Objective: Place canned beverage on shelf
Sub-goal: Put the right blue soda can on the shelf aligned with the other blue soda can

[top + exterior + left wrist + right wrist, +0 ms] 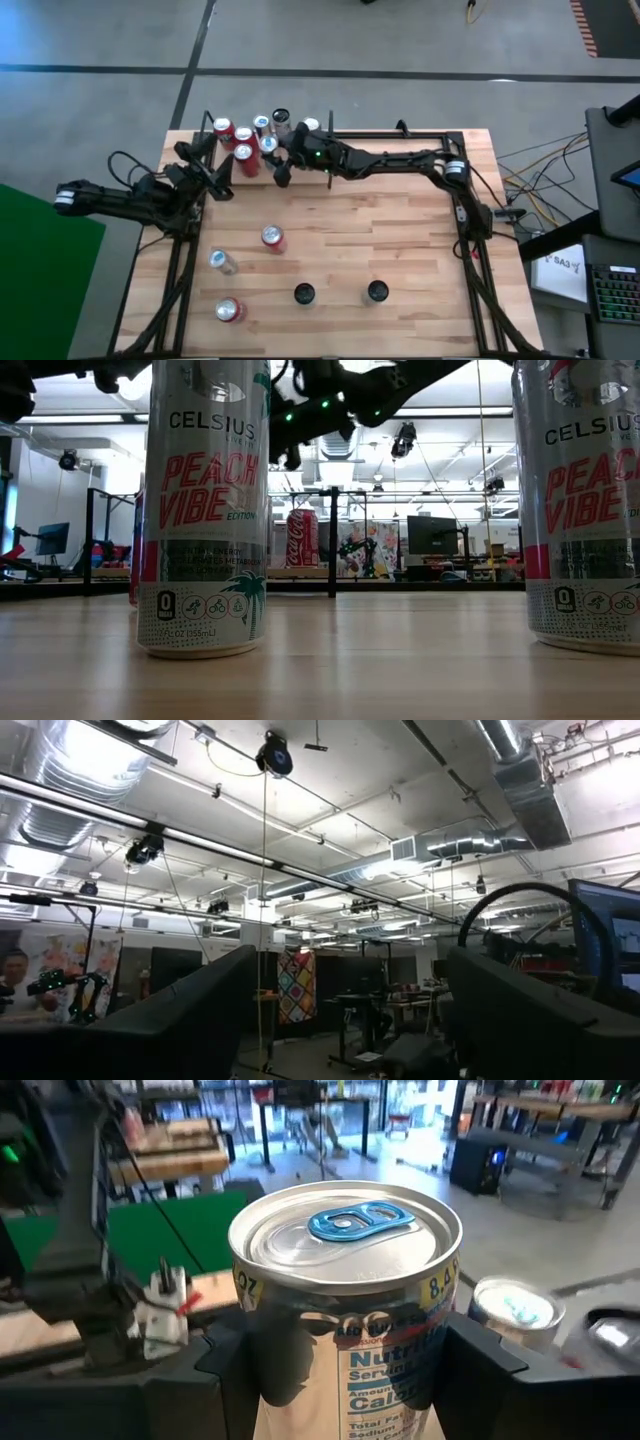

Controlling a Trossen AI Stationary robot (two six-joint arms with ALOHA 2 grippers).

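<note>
A silver can with a blue tab [345, 1280] stands upright between the fingers of my right gripper [345, 1380], which is shut on it. In the high view this can [268, 145] is among several cans at the table's far left, and my right gripper [276, 152] reaches there from the right. The low view shows the shelf [290, 573], a light wood board with a black upright rod [333, 540]. A red can [303, 538] stands on it. My left gripper [360, 1040] is open and empty and points up at the ceiling. It is at the table's left edge [215, 185]. My right gripper pinches the silver can's body on two opposite sides [285, 1380], just below the top rim, between its two fingers [215, 1380]. The fingers come level from the table's right side. The can is upright. Its bottom is out of view, so what it rests on cannot be told.
Another silver-topped can [515, 1305] stands close beside the held one, on its far side. Two tall Celsius cans [303, 293] [376, 291] stand near the front edge. A red can [272, 238], a silver can [222, 262] and another red can [228, 311] are at the front left.
</note>
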